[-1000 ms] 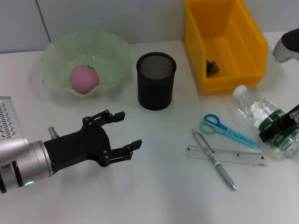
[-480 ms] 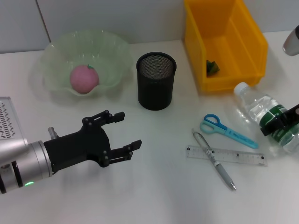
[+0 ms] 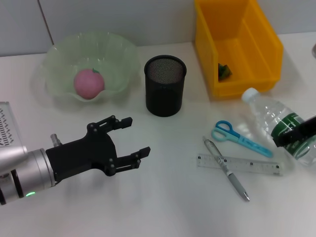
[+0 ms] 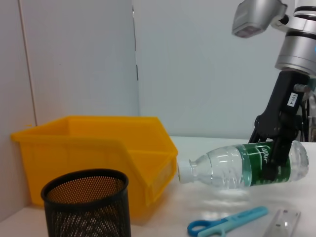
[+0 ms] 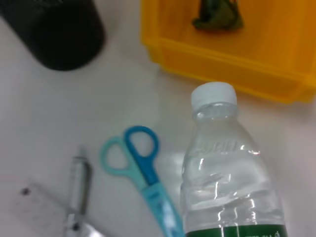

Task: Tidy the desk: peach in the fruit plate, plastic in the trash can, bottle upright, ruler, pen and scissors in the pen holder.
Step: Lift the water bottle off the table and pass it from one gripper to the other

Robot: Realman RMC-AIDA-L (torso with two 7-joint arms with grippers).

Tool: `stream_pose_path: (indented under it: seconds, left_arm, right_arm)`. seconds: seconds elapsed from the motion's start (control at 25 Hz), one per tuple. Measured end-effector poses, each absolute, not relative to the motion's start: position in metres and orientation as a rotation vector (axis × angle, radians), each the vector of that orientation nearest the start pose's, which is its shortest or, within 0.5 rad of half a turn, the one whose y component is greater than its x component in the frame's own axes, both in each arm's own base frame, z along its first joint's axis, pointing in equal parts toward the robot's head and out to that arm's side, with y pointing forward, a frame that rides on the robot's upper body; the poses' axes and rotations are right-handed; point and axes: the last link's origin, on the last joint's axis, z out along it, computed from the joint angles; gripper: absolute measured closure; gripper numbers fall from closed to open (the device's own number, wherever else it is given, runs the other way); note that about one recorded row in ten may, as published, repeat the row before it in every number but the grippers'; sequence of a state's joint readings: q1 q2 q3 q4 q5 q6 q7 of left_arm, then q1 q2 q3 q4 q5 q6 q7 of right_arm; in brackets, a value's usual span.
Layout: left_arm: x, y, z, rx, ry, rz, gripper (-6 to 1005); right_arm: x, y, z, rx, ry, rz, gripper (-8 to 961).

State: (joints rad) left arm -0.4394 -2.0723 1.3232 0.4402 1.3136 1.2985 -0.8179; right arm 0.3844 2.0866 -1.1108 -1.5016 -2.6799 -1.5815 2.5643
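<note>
White surface carried everything; the right hand was clamped on the bottle at its green label, lifting it clear and tilted, presumably to stand it upright. Left hand hovered, fingers spread.

Very little can be read. The clear plastic water bottle with the white cap has a green label band carrying white script, too small to make out. Just above that bottle, the black finger mount of the right gripper carries a small white sticker with dark characters that cannot be made out either.
</note>
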Motion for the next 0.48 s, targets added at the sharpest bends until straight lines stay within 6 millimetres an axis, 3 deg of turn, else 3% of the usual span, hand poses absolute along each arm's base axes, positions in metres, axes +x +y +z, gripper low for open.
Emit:
stream_pose_path:
  seconds: [0.36, 0.48]
  left_arm:
    - [-0.25, 0.3, -0.059, -2.609, -0.218, -0.902, 184]
    - [-0.247, 0.299, -0.053, -2.575, -0.241, -0.975, 183]
  right_arm:
    - [0.251, 0.305, 0.079, -2.345, 1.108, -0.109, 180]
    - [0.248, 0.297, 0.08, -2.407, 0.993, 0.009, 180]
